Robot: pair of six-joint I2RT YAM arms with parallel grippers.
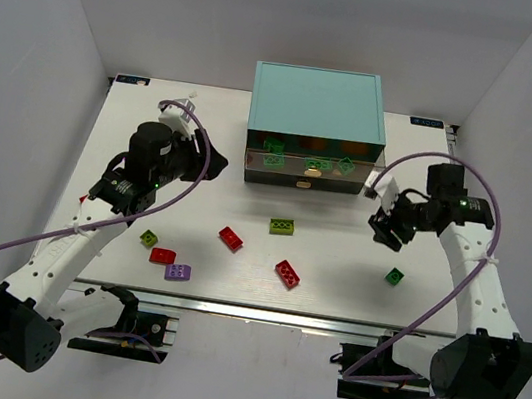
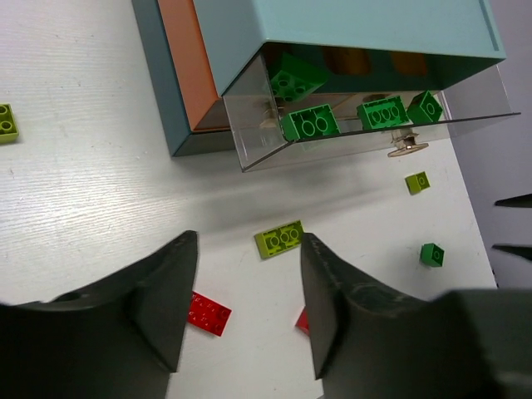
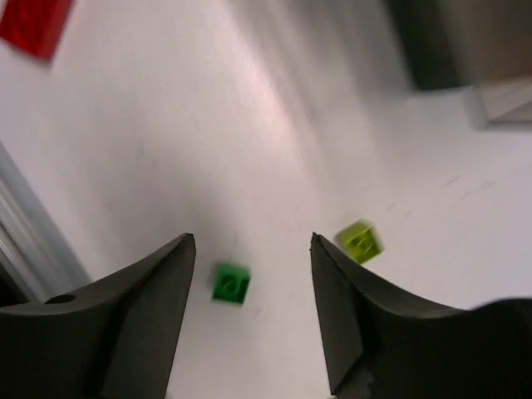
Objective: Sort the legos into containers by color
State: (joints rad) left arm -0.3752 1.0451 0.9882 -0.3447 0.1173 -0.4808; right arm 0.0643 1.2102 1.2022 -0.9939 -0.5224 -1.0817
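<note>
Risks first. The right claw [image 3: 251, 245] stands wide and empty above the bench [image 3: 249, 125]. Its own view is smeared, so its line-up on the small dark green brick [image 3: 230, 283] is hard to judge. That brick shows in the gap but nearer the finger on the left of the view. By my reckoning a straight descent could land a fingertip on the studs or shove the brick aside instead of bracketing it. A small yellow-green brick [image 3: 360, 240] lies near, just outside the other finger, and a loose closure could catch the wrong colour. The left claw [image 2: 248, 241], also wide and carrying nothing, sights a longer yellow-green brick [image 2: 279, 238] in its gap. This one is close to the finger on the right of the view and skewed to the jaws, so a pinch across its corners may twist it out. From above, that brick lies apart from the claw, toward mid-bench. The see-through drawer [image 2: 249, 133] of the cabinet [image 2: 349, 25] stands pulled out, holding several green bricks [image 2: 309, 123]. A yellow-green piece dropped there would be mis-sorted, and a low reach could knock the drawer front. Red bricks [image 1: 230, 238] and a purple one [image 1: 178, 272] lie loose on the near bench.
</note>
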